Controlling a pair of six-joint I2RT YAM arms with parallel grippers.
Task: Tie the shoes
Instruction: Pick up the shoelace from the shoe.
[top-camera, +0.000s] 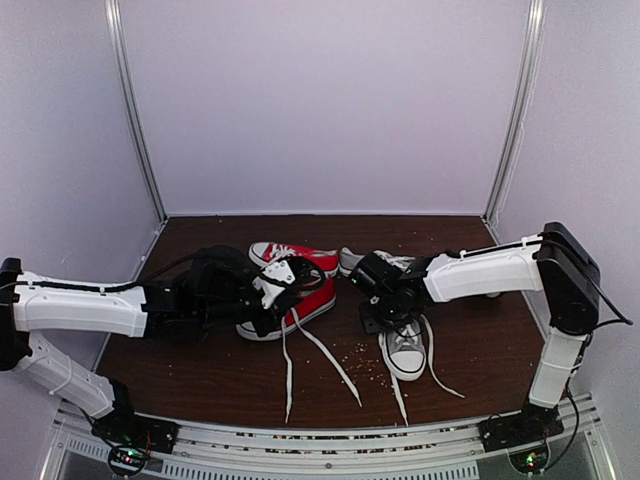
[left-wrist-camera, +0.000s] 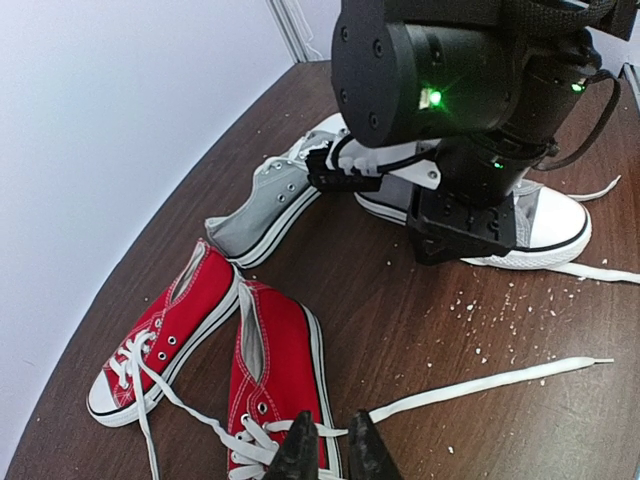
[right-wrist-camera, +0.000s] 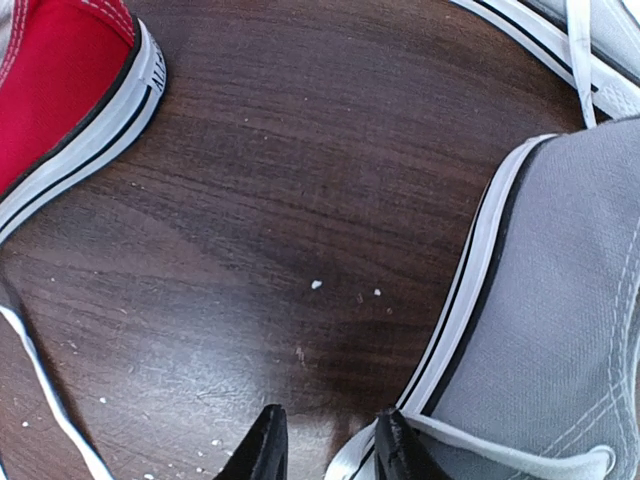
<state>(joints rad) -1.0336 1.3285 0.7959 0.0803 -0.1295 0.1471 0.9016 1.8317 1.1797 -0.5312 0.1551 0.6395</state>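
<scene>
The grey shoe (top-camera: 405, 352) lies just right of the right gripper (right-wrist-camera: 330, 445), toe toward the near table (right-wrist-camera: 300, 200) edge, those jaws parted and empty (left gripper (left-wrist-camera: 333, 458), barely parted, at the red shoes' (left-wrist-camera: 270, 370) laces (left-wrist-camera: 255, 448), grip unclear).

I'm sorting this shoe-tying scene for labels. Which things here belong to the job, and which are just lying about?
Job:
- near grey shoe
- far grey shoe
- grey shoes' white laces

Lying about:
- near red shoe
- far red shoe
- crumbs
</scene>
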